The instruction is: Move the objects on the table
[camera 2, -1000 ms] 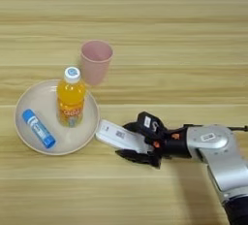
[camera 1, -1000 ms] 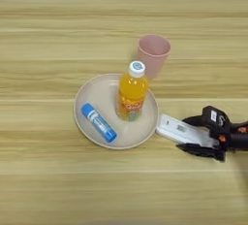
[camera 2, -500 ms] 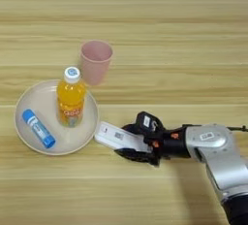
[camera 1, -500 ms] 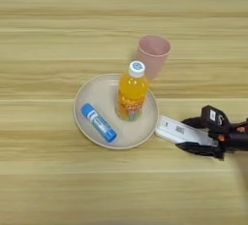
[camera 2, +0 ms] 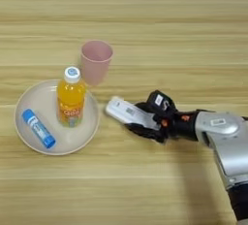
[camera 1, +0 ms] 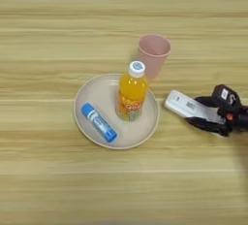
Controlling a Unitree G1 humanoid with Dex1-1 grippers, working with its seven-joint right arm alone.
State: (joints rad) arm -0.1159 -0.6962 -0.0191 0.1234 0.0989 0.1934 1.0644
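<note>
My right gripper [camera 2: 135, 116] is shut on the right end of the flat white remote [camera 2: 125, 111], one black finger on its far side and one on its near side. The remote [camera 1: 185, 105] points left toward the plate, a small gap from its rim. I cannot tell whether it touches the table [camera 1: 58, 180]. An orange-drink bottle [camera 1: 131, 93] with a white cap stands upright on the right part of the beige plate [camera 1: 82, 104]. The pink cup [camera 1: 153, 54] stands upright just behind the plate.
A blue tube [camera 1: 98, 122] lies slantwise on the left part of the plate. My silver forearm [camera 2: 227, 136] comes in from the lower right corner. Bare wood stretches along the far side, the left side and the near side.
The gripper with the remote has moved up the picture and a little right, away from the plate's rim. Bottle, cup, plate and tube have stayed put.
</note>
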